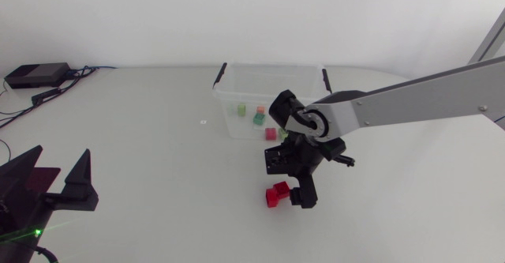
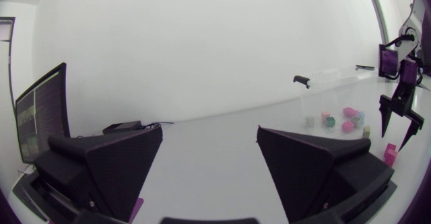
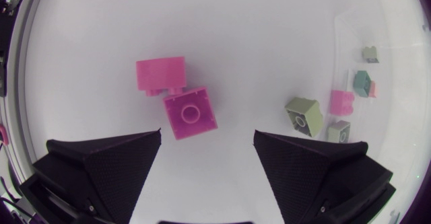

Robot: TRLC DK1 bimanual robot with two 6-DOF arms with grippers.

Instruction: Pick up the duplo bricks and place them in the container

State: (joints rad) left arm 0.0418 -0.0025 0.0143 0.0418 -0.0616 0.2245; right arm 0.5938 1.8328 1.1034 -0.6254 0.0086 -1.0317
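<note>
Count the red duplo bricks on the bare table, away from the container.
2. Both lie ahead of the right hand: the near red brick closest to it, the far red brick right behind that. Others may be hidden.

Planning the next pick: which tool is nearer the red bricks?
Right. The right tool hangs just over the red bricks; the left tool sits far off to their left.
</note>
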